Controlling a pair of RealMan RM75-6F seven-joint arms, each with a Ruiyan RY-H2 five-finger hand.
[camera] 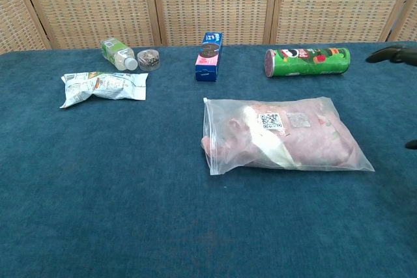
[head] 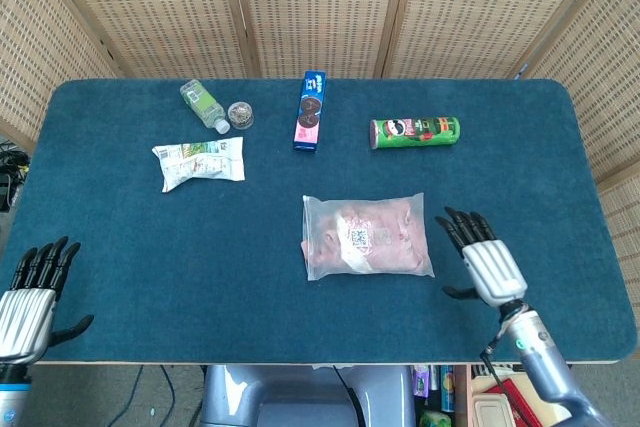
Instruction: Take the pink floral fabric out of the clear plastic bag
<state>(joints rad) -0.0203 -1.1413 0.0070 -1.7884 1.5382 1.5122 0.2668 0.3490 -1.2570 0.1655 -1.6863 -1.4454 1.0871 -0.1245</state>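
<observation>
A clear plastic bag (head: 366,236) (camera: 281,136) lies flat near the middle of the blue table, with the pink floral fabric (head: 380,227) (camera: 306,138) folded inside it. My right hand (head: 484,260) hovers just right of the bag, fingers spread and holding nothing; the chest view catches only its dark fingertips (camera: 391,55) at the right edge. At the table's front left corner my left hand (head: 32,294) is open and empty, far from the bag.
Along the back of the table lie a green chips can (head: 415,131), a blue cookie box (head: 311,111), a small bottle (head: 203,104) with a round tin (head: 240,114) beside it, and a crumpled snack packet (head: 199,161). Wicker screens stand behind.
</observation>
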